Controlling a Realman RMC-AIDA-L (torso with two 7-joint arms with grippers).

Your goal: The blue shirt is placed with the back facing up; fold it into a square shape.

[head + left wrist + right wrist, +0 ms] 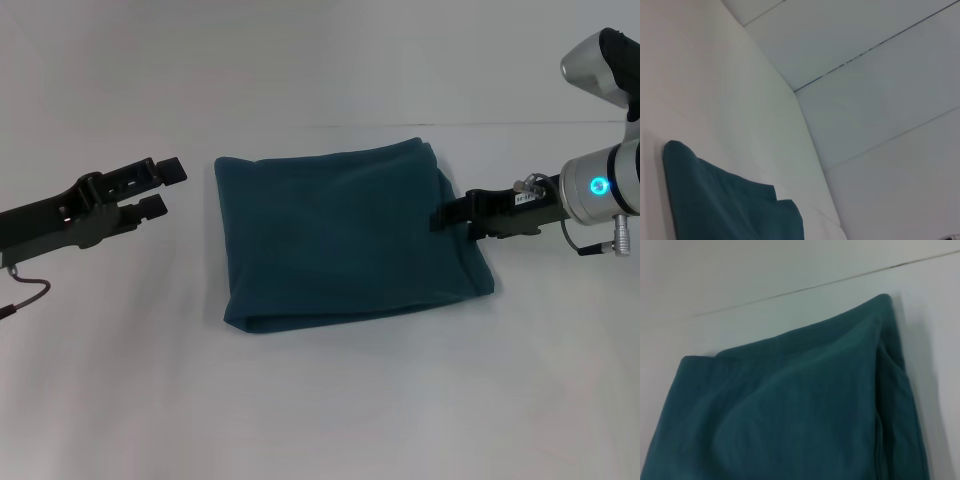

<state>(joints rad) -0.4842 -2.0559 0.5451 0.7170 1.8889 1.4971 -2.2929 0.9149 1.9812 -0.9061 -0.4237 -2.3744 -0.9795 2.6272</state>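
The blue shirt [345, 235] lies folded into a rough square in the middle of the white table, plain side up, with layered edges at its front and right. It also shows in the left wrist view [725, 205] and takes up much of the right wrist view [790, 415]. My left gripper [163, 188] is open and empty, a short way left of the shirt's left edge and apart from it. My right gripper [440, 218] is at the shirt's right edge, level with its middle; whether it touches the cloth I cannot tell.
The white table [320, 410] spreads all around the shirt. Its far edge meets a white wall [300, 60] behind the shirt. The right arm's silver wrist [600, 185] with a blue light sits at the right border.
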